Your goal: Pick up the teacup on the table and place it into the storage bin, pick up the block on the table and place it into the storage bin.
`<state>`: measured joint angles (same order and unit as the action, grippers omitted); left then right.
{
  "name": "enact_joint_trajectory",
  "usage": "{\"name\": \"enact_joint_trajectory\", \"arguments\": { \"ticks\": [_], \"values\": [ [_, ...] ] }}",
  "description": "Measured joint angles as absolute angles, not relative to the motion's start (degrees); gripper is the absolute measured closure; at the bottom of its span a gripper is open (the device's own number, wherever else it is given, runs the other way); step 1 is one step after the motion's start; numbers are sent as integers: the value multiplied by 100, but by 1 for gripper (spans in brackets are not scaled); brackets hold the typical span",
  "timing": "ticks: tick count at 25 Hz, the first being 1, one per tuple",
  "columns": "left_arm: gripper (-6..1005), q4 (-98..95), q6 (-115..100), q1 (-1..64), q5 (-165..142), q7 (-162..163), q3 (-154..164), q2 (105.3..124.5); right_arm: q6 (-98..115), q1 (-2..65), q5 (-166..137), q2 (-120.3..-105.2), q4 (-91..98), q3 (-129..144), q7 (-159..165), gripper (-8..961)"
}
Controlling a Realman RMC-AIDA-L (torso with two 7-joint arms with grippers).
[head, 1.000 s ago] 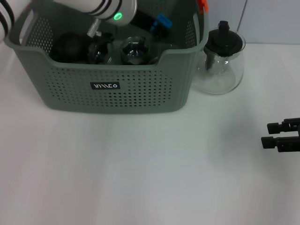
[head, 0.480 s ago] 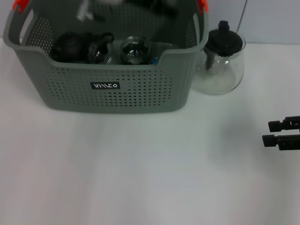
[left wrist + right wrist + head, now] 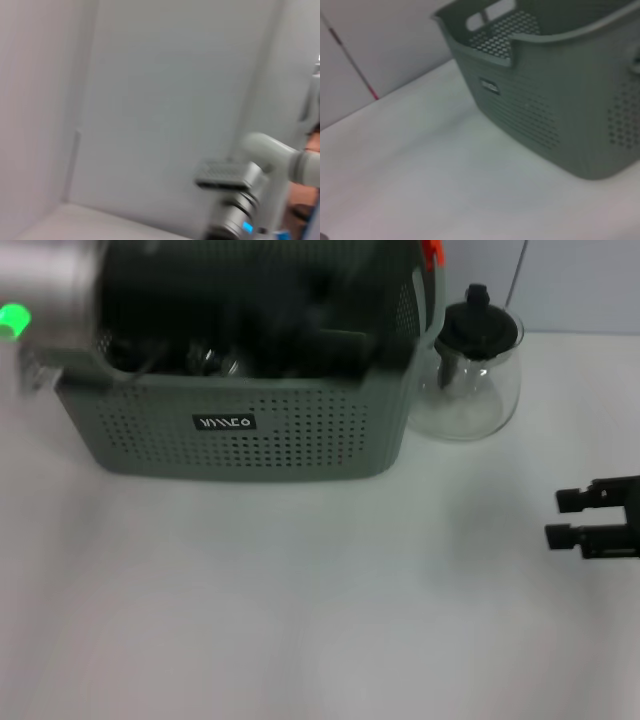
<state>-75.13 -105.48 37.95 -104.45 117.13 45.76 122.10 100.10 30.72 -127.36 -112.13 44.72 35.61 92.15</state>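
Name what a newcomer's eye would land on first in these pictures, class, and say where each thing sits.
The large grey-green storage bin dominates the far left of the white table. The blurred left arm, with a green light, crosses the bin's left rim. A glass teapot stands just right of the bin, and the right end effector waits open at the right edge.

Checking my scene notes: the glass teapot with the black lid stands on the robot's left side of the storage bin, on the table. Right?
Not quite: the head view shows the glass teapot on the robot's right side of the storage bin, on the table.
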Motion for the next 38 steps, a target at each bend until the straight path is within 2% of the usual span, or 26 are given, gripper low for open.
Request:
{"name": "enact_joint_trajectory", "arguments": {
  "ticks": [3, 5, 9, 16, 22, 33, 38],
  "values": [
    [176, -7225, -10864, 3494, -10538, 11367, 4374, 12252, 10020, 3174, -12695, -11240, 4278, 3555, 9002, 299],
    [171, -6936, -10888, 2959, -10926, 10702, 4106, 12380, 10006, 3256, -12680, -11263, 4127, 3555, 8873, 299],
    [155, -6627, -10752, 2639, -11604, 10116, 3934, 12468, 9933, 3442, -12676, -11394, 3956, 3571, 8628, 298],
    [135, -5575, -10186, 2769, -12623, 9445, 3854, 12428, 9651, 3753, -12721, -11685, 3941, 3809, 8406, 175],
    [136, -5090, -9683, 2823, -12732, 9139, 3881, 12402, 9466, 3799, -12726, -11753, 3933, 3994, 8403, 102],
    [136, -4639, -9431, 2860, -12765, 8812, 3896, 12403, 9399, 3746, -12656, -11874, 3928, 3979, 8102, 103],
    [134, -4494, -9500, 2857, -12701, 8465, 3843, 12406, 9484, 3661, -12477, -11899, 3922, 3936, 7827, 33]
  ]
}}
